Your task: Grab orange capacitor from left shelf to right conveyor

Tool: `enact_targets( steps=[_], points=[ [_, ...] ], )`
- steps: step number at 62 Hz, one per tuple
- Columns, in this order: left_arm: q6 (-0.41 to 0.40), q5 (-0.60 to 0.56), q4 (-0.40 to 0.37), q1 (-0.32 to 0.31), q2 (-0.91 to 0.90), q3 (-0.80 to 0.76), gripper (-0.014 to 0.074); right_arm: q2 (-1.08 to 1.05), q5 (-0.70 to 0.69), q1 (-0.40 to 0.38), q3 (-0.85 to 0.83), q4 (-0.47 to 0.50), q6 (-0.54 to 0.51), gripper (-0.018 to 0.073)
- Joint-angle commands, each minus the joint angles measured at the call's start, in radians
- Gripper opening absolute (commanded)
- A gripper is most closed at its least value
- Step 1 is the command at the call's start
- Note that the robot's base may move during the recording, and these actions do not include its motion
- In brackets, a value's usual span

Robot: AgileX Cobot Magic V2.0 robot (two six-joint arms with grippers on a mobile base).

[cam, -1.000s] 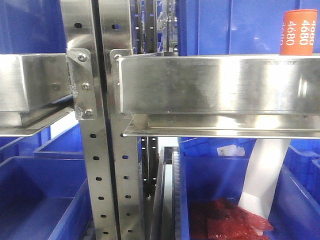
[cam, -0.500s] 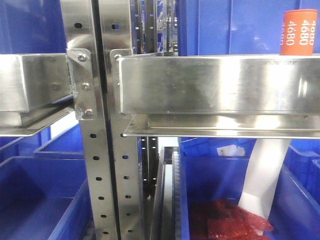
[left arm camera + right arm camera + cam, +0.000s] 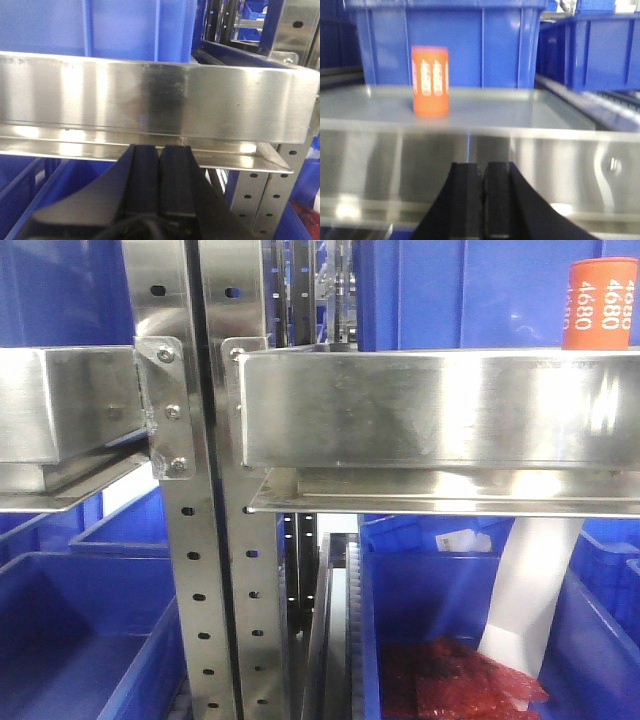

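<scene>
Orange capacitor (image 3: 430, 81) is standing upright on the tray-like ledge (image 3: 430, 410) of the right shelf, white print running down its side. In the front view it is showing at the far right end of that ledge, only its upper part rising above the ledge's front wall. A blue bin (image 3: 470, 45) is sitting just behind it.

The right tool (image 3: 482, 200) is pointing level at the shiny front wall of the same ledge, lower than the capacitor and a little to its right in the wrist view, well apart from it. Its two dark fingers are pressing together with nothing between them.

The left tool (image 3: 160, 170) is likewise aiming straight at a steel ledge face, its tips lying beneath the thin lip under that wall. Its fingers are meeting flat against each other, gripping nothing.

Red plastic bags (image 3: 450, 680) are lying in a lower blue bin (image 3: 600, 660) beneath the ledge.
</scene>
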Motion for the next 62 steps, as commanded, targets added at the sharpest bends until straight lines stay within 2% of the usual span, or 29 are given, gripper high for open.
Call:
enact_targets(
  steps=[1,7,16,20,25,33,41,52,62],
  points=[
    [-0.002,-0.081,-0.003,-0.002,-0.012,-0.005,-0.0127,0.01,-0.022,-0.006,-0.14,0.0,0.008,0.0057],
    [-0.002,-0.081,-0.003,-0.002,-0.012,-0.005,-0.0127,0.07,0.035,-0.006,-0.272,0.0,0.008,0.0057],
    [-0.002,-0.081,-0.003,-0.002,-0.012,-0.005,-0.0127,0.217,0.043,-0.005,-0.425,0.0,0.008,0.0061],
    [-0.002,-0.081,-0.003,-0.002,-0.012,-0.005,-0.0127,0.291,0.043,-0.005,-0.475,0.0,0.008,0.01],
    [-0.002,-0.081,-0.003,-0.002,-0.012,-0.005,-0.0127,0.369,0.042,-0.005,-0.513,0.0,0.008,0.0224],
    [-0.002,-0.081,-0.003,-0.002,-0.012,-0.005,-0.0127,0.495,0.026,-0.005,-0.543,0.0,0.008,0.0491],
    [-0.002,-0.081,-0.003,-0.002,-0.012,-0.005,-0.0127,0.599,-0.015,0.009,-0.552,0.0,0.008,0.0638],
    [-0.002,-0.081,-0.003,-0.002,-0.012,-0.005,-0.0127,0.742,-0.119,0.084,-0.554,0.0,0.008,0.0631],
    [-0.002,-0.081,-0.003,-0.002,-0.012,-0.005,-0.0127,0.863,-0.207,0.119,-0.555,0.0,0.008,0.0631]
  ],
)
